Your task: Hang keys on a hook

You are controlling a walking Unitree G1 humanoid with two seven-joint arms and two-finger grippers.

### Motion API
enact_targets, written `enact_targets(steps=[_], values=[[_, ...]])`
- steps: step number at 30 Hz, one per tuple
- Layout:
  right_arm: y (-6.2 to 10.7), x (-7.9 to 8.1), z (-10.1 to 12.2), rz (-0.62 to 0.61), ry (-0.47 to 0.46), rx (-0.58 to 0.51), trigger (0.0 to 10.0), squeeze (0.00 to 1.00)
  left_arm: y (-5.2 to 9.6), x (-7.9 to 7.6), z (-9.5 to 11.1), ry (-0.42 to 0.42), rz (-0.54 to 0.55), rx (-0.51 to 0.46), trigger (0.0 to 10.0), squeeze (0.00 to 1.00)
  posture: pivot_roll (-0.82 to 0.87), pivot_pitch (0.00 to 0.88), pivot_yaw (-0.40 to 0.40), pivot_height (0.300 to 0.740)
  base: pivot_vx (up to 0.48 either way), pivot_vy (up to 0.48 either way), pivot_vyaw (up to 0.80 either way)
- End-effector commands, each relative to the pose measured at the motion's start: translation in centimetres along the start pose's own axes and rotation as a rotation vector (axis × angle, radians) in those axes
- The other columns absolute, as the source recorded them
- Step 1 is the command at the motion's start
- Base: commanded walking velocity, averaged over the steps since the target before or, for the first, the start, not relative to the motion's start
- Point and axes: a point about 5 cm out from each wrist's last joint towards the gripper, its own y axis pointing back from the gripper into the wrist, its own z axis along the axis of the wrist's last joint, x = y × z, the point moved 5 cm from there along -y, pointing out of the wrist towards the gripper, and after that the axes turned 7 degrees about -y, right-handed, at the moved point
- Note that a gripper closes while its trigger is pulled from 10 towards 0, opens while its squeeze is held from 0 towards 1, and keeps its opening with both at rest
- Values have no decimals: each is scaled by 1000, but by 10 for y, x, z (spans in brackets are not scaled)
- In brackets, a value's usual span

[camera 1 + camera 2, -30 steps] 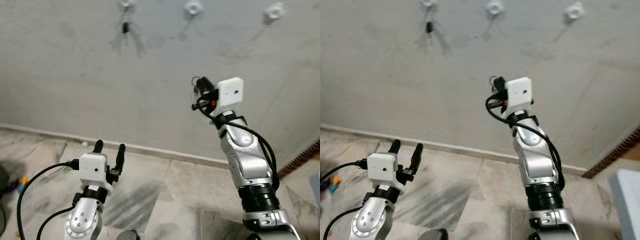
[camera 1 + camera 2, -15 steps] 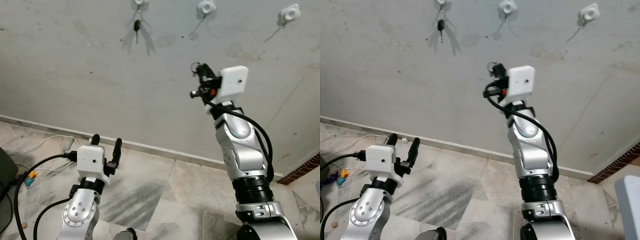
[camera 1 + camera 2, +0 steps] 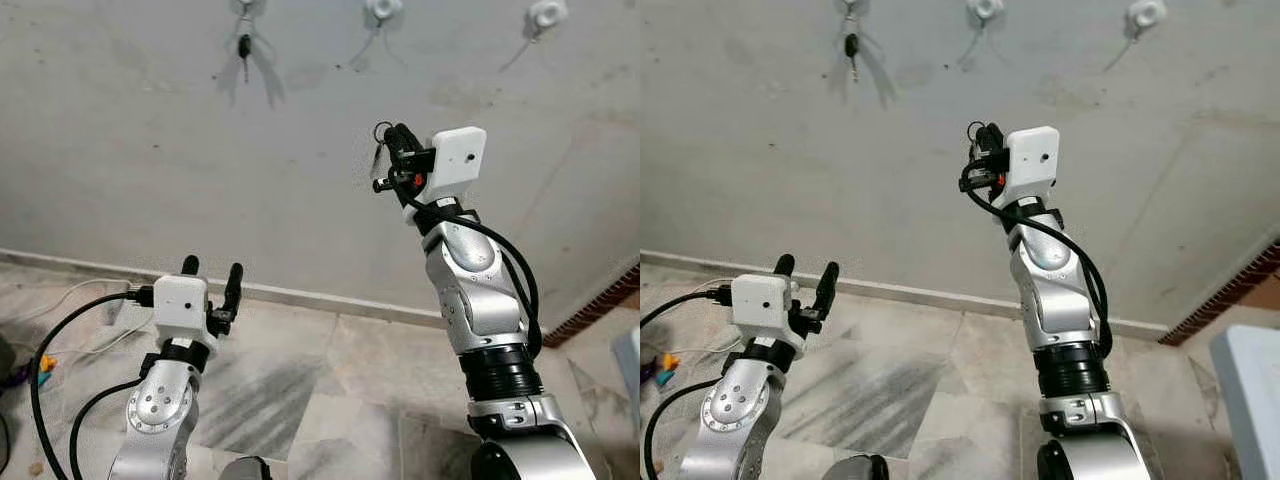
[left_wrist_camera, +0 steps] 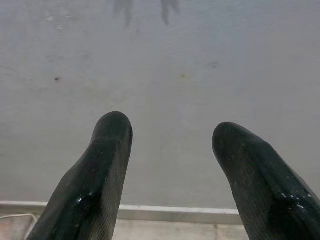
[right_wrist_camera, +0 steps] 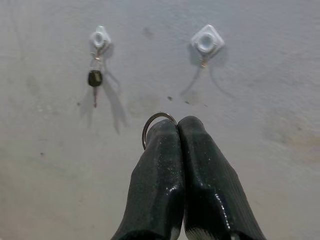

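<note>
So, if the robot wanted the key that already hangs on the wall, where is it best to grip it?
Probably the black head of the hanging key, approached straight from the front. It hangs flat against the wall under its white hook, blade downward, so the head is the widest exposed part; then lift it up off the hook.

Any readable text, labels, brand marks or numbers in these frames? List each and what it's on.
None readable.
The white camera housings on both wrists are plain, no print.
The wall hooks carry no markings.
The hanging key is too small to show any brand.
The key ring in the right end effector shows no tag.
</note>
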Motion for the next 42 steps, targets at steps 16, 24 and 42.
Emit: enact_targets(steps=[16,24,42], values=[[3,-9,-4,-38,2,15,10000,0,-23,-5,14,38,-26,-43,10000,0,99,113,-6,740,0,0,-380],[3,-11,-3,-47,4,11,10000,0,-27,-8,15,47,-42,-49,10000,0,94,112,3,740,0,0,-763],[4,-9,-1,-36,11,-10,10000,0,-23,-11,14,56,-65,-48,10000,0,99,121,1,740,135,0,-297]])
